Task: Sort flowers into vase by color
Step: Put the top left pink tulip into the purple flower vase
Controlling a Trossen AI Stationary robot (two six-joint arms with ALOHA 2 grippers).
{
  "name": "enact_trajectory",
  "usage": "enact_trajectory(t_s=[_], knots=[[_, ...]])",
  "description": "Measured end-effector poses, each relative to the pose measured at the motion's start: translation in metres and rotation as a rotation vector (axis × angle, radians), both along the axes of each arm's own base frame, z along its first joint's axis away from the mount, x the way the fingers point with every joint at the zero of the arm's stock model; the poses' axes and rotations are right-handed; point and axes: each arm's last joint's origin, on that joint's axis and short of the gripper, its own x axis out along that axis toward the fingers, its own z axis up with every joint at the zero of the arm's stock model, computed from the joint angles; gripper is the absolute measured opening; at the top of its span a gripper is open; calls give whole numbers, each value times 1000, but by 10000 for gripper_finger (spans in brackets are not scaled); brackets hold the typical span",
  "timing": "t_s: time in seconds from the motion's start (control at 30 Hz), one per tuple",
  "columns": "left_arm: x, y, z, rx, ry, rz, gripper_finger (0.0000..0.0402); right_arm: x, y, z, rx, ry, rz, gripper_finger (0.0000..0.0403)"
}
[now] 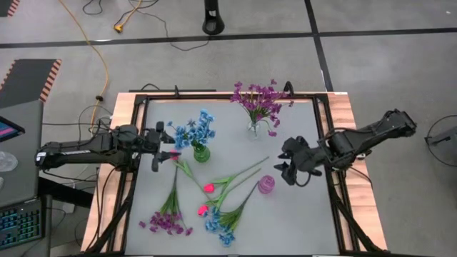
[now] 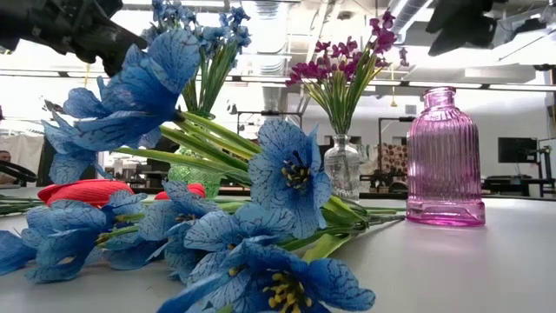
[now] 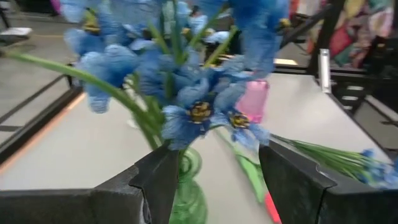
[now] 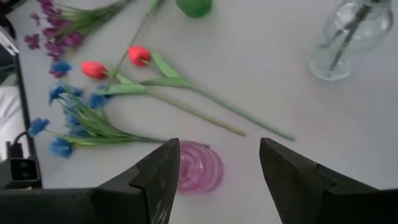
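Yellow cable, keyboard.

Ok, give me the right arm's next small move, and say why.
Probably reach the right gripper toward the tulips: its jaws stand open and empty near the pink vase, which holds nothing, while all three tulips lie on the table.

A robotics lab: a framed bench stands on grey floor marked with black tape lines, cables trailing, a keyboard alongside, monitors behind.
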Motion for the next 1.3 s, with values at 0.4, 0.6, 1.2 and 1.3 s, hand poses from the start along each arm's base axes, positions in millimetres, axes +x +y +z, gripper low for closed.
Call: enact_trajectory(t_s=[0.4, 0.6, 1.2, 1.3], knots=[[-3, -9, -14, -114, 150, -63, 208, 3, 4, 4, 16, -59, 8, 248], [-7, -12, -22, -394, 244, 84, 197, 6, 5, 6, 31, -97, 8, 248], [4, -13, -56, -1152, 575, 558, 183, 9, 7, 10, 50, -143, 8, 248], [9, -13, -60, -1248, 591, 638, 183, 9, 7, 10, 49, -142, 8, 248]])
